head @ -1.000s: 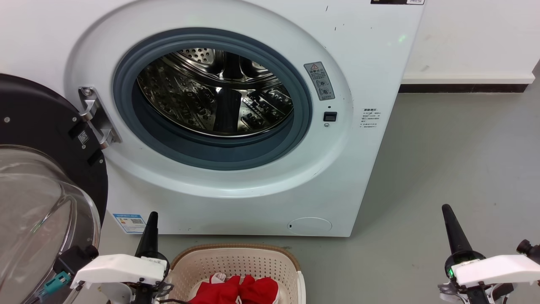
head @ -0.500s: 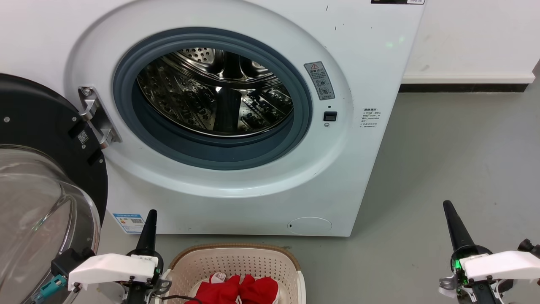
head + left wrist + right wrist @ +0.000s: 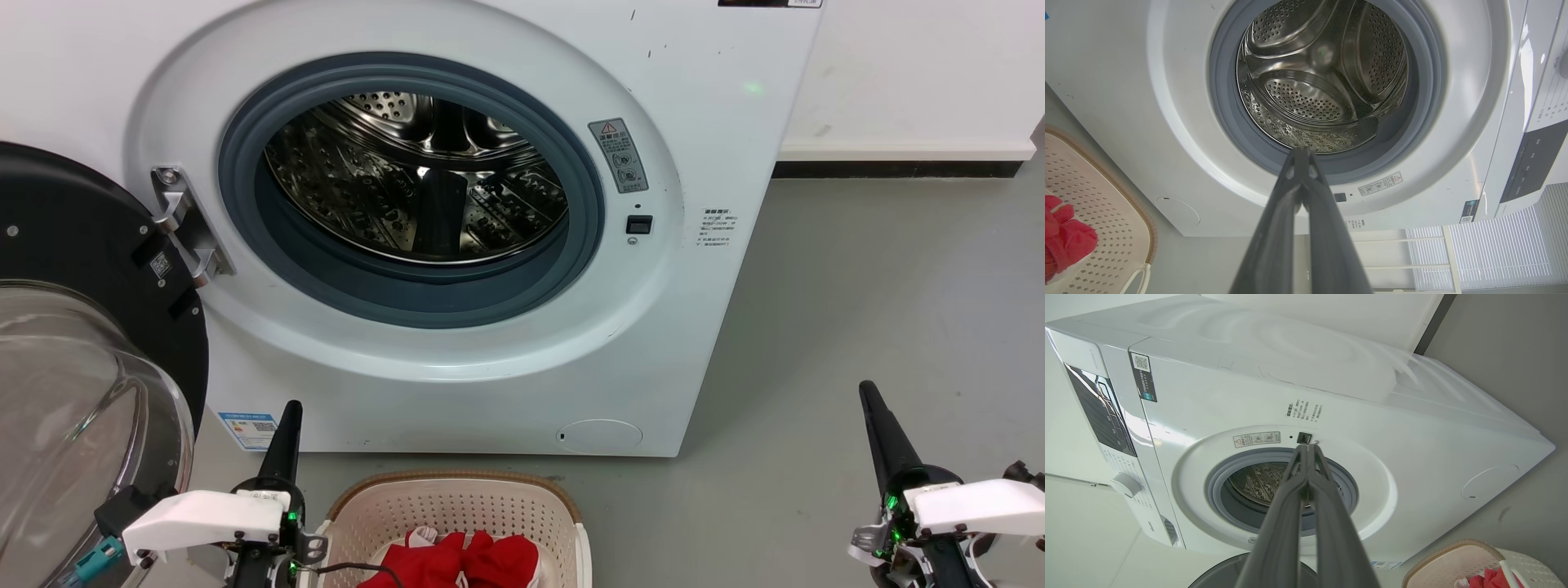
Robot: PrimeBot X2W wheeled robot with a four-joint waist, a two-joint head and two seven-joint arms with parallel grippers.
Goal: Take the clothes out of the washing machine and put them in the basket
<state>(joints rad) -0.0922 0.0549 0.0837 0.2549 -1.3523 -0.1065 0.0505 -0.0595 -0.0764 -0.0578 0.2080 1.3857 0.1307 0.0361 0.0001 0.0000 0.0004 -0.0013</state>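
The black-rimmed round door of clear glass (image 3: pixel 73 384) is hanging open just to the left of the left claw (image 3: pixel 291 408), whose 2 long dark fingers (image 3: pixel 1284 220) are pressing together at the tips, gripping nothing. Just to this claw's right, the low cream-white perforated plastic basket (image 3: pixel 457 506) with a brown woven-look rim is sitting on the grey floor (image 3: pixel 857 286). The bright red soft clothes (image 3: pixel 457 563) with white trim are lying inside it, below and right of the claw's tip. Ahead of both claws, the large white front-loading washing machine (image 3: pixel 506 384) is standing with its shiny perforated steel drum (image 3: pixel 408 188) showing behind the grey rubber ring (image 3: pixel 424 306). Well to the basket's right, the right claw (image 3: pixel 868 392) is pointing up over the floor, its 2 fingers (image 3: pixel 1290 510) lying flat together on nothing.
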